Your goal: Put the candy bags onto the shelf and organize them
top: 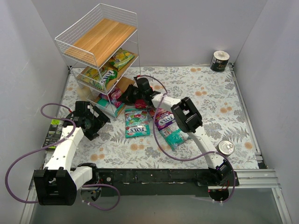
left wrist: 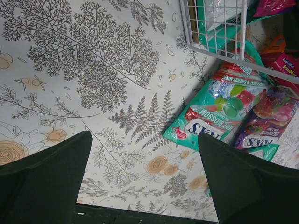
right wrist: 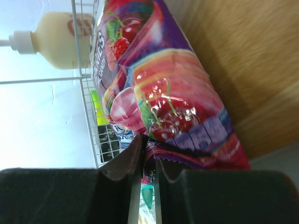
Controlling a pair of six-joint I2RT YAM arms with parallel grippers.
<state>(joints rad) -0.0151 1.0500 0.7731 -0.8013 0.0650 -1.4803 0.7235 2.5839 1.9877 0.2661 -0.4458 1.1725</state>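
Floral cloth (top: pixel 219 107) over the table, grey walls on three sides.

Silver tin (top: pixel 226 148): stood round top up on the cloth, just beside the right arm near its base.

Left gripper (left wrist: pixel 145 137): hung over bare cloth in front of the shelf, fingers spread wide, held nothing.

Loose bags, mid-table, all flat on the cloth:
- teal-and-white bag (top: pixel 137 123), printed FOX'S, just in front of the shelf;
- purple bag (top: pixel 164 120), to its right, partly under the right arm;
- teal bag (top: pixel 175 136), nearer, touching the purple bag.

Right gripper (right wrist: pixel 148 140): reached into the lowest tier of the shelf (top: pixel 103 39), fingers closed to a slit on the edge of a magenta bag (right wrist: pixel 173 102); bag tilted up off the wood.

Lowest tier: also held further teal and magenta pouches (top: pixel 111 103).

Middle tier: held yellow-green bags (top: pixel 121 58), side by side.

Top tier: bare wood.

Dark tin (top: pixel 219 60): stood upright in the far right corner, well apart from everything else.
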